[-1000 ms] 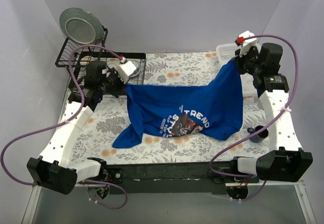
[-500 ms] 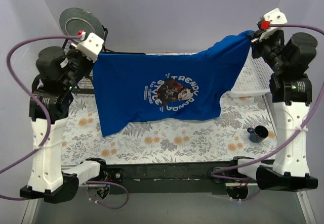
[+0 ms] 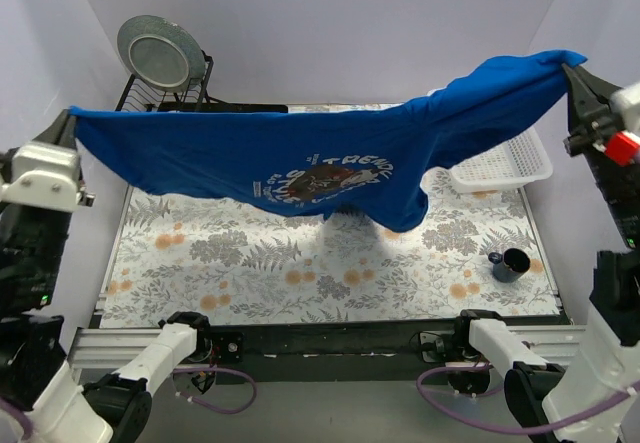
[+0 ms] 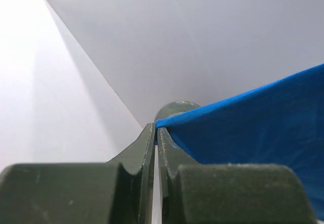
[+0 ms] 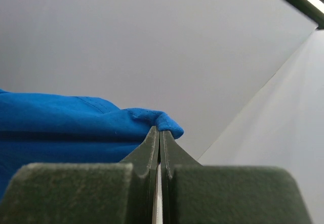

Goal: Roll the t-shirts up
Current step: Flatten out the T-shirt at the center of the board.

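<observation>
The royal-blue t-shirt (image 3: pixel 300 153) hangs stretched in the air high above the table, its dark graphic with white lettering sagging in the middle. At the far left my left gripper (image 3: pixel 70 120) is shut on one end of the cloth; the left wrist view shows the blue t-shirt (image 4: pixel 253 133) pinched at the tips of the left gripper (image 4: pixel 156 129). High at the right edge, my right gripper (image 3: pixel 572 73) is shut on the other end. The right wrist view has the t-shirt (image 5: pixel 76 118) folded over the tips of the right gripper (image 5: pixel 160 129).
A floral mat (image 3: pixel 300 273) covers the table. A white basket (image 3: pixel 505 168) sits at the back right, partly behind the cloth. A black wire rack (image 3: pixel 150 93) with a round metal plate (image 3: pixel 157 49) stands at the back left. A small dark cup (image 3: pixel 513 263) rests near the right front.
Both arms have risen and spread apart, lifting the t-shirt off the table and pulling it out wide and nearly level. Both grips have held.
</observation>
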Available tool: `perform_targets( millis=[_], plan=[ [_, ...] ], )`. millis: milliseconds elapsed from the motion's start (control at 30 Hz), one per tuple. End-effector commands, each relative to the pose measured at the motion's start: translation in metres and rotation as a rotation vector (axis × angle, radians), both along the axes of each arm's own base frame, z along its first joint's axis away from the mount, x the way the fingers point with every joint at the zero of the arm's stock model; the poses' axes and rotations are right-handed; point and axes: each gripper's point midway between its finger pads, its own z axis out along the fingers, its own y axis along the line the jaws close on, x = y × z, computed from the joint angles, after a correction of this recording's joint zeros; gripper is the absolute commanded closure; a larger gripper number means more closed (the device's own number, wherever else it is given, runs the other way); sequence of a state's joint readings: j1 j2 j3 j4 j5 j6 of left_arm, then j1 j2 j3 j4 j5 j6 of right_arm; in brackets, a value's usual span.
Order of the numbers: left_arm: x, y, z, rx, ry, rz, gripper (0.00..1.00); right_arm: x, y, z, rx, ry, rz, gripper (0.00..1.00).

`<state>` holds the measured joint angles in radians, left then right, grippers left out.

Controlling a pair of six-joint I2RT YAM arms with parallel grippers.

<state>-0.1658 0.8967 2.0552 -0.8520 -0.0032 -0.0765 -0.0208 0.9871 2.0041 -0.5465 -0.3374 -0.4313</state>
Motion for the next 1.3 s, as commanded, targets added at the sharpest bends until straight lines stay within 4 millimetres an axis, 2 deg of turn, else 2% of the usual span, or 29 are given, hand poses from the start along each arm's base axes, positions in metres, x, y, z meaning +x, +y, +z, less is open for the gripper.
perform_targets(
  millis=[0,200,300,400,433,500,533,567,600,633,667,700,733,767,800,833,867,900,933,967,1000,1033,1067,1100,1133,1167,1200,1233,1267],
  plan=[
    [-0.023,0.013,0.029,-0.008,-0.091,0.053,1.00,-0.041,-0.010,0.028,-0.003,-0.119,-0.066,0.99],
    [-0.068,0.018,0.055,-0.012,-0.218,0.051,1.00,-0.107,-0.019,0.064,0.017,-0.311,-0.123,0.99],
    [-0.092,0.012,0.072,0.008,-0.304,0.014,1.00,-0.144,-0.028,0.086,0.055,-0.425,-0.165,0.99],
    [-0.102,0.014,0.095,0.009,-0.402,0.033,1.00,-0.162,-0.032,0.106,0.075,-0.514,-0.181,0.99],
    [-0.100,0.014,0.099,0.010,-0.418,0.039,1.00,-0.162,-0.032,0.110,0.077,-0.531,-0.182,0.99],
    [-0.092,0.014,0.109,0.057,-0.448,0.061,1.00,-0.148,-0.030,0.116,0.070,-0.532,-0.172,0.99],
    [-0.073,0.010,0.102,0.082,-0.412,0.060,1.00,-0.143,-0.028,0.120,0.069,-0.542,-0.161,0.99],
    [-0.062,0.007,0.096,0.113,-0.390,0.060,1.00,-0.116,-0.026,0.112,0.059,-0.492,-0.148,0.99],
    [-0.047,0.001,0.086,0.136,-0.350,0.034,1.00,-0.103,-0.020,0.105,0.039,-0.468,-0.121,0.99],
    [-0.016,-0.007,0.060,0.157,-0.256,0.008,1.00,-0.091,-0.017,0.100,0.029,-0.455,-0.103,0.99],
    [0.003,-0.016,0.038,0.181,-0.182,-0.032,1.00,-0.077,-0.013,0.086,0.016,-0.419,-0.083,0.99],
    [0.022,-0.024,0.005,0.207,-0.070,-0.072,1.00,-0.036,-0.005,0.052,-0.018,-0.313,-0.041,0.99],
    [0.031,-0.035,-0.019,0.229,-0.008,-0.132,1.00,-0.016,-0.002,0.030,-0.033,-0.258,-0.026,0.99],
    [0.069,-0.044,-0.082,0.244,0.169,-0.176,1.00,-0.011,0.000,0.017,-0.039,-0.246,-0.013,0.99],
    [0.082,-0.049,-0.114,0.246,0.253,-0.201,1.00,0.030,0.004,-0.035,-0.053,-0.114,0.017,0.99],
    [0.094,-0.056,-0.149,0.253,0.332,-0.241,1.00,0.045,0.006,-0.057,-0.064,-0.066,0.026,0.99],
    [0.114,-0.060,-0.211,0.258,0.480,-0.268,1.00,0.058,0.007,-0.076,-0.060,-0.030,0.035,0.99],
    [0.125,-0.064,-0.241,0.260,0.541,-0.287,1.00,0.077,0.007,-0.105,-0.054,0.039,0.043,0.99],
    [0.132,-0.068,-0.268,0.263,0.599,-0.313,1.00,0.101,0.009,-0.155,-0.055,0.151,0.059,0.99],
    [0.148,-0.071,-0.320,0.259,0.709,-0.326,1.00,0.120,0.010,-0.187,-0.056,0.222,0.071,0.99],
    [0.154,-0.073,-0.342,0.257,0.758,-0.341,1.00,0.133,0.012,-0.215,-0.053,0.282,0.087,0.99],
    [0.159,-0.076,-0.362,0.271,0.800,-0.359,1.00,0.154,0.014,-0.277,-0.050,0.423,0.103,0.99],
    [0.170,-0.080,-0.392,0.274,0.867,-0.387,1.00,0.162,0.016,-0.302,-0.065,0.472,0.119,0.99],
    [0.171,-0.081,-0.419,0.275,0.926,-0.400,1.00,0.169,0.021,-0.326,-0.091,0.517,0.137,0.99],
    [0.174,-0.081,-0.437,0.281,0.966,-0.405,1.00,0.178,0.022,-0.346,-0.098,0.554,0.143,0.99],
    [0.179,-0.078,-0.450,0.309,0.985,-0.401,1.00,0.191,0.023,-0.386,-0.105,0.653,0.156,0.99],
    [0.179,-0.076,-0.481,0.324,1.068,-0.406,1.00,0.197,0.033,-0.404,-0.141,0.687,0.186,0.99],
    [0.181,-0.074,-0.493,0.341,1.097,-0.406,1.00,0.203,0.034,-0.419,-0.148,0.731,0.189,0.99],
    [0.184,-0.071,-0.503,0.381,1.108,-0.405,1.00,0.220,0.036,-0.440,-0.155,0.791,0.197,0.99]
  ],
)
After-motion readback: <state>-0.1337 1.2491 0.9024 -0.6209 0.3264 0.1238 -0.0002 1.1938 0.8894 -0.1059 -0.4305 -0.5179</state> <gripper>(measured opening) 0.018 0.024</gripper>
